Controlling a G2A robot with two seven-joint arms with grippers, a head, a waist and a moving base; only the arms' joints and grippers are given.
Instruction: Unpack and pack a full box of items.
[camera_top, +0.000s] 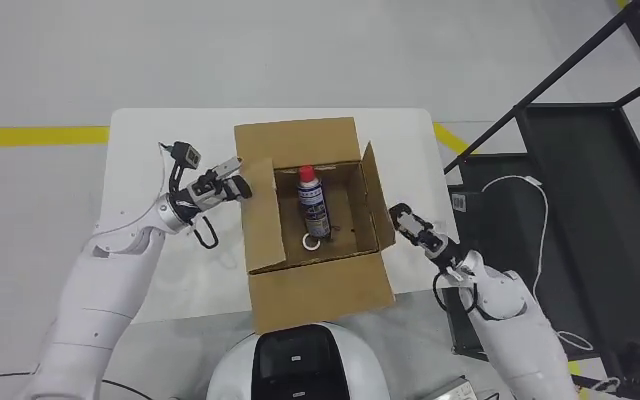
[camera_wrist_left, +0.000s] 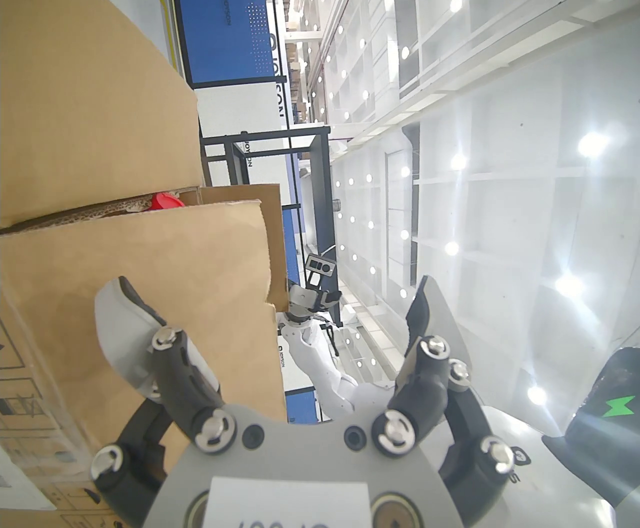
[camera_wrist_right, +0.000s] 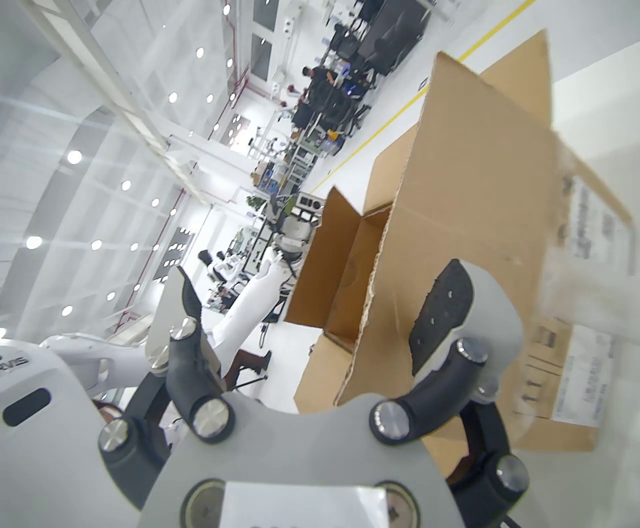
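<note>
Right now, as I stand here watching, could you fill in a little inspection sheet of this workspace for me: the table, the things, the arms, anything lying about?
surface: white table, carrying one box.
job's things: open cardboard box, front and back flaps spread, left flap partly folded inward, right flap standing up; inside it are a spray can with a red cap and a small white ring.
clutter: nothing seen.
pincers: left pincer open, at the box flap on its side; right pincer open, beside the opposite flap; whether either touches the flap cannot be told.
cables: white cable draped over the rack.
surroundings: dark metal rack beside the table; yellow floor line.
</note>
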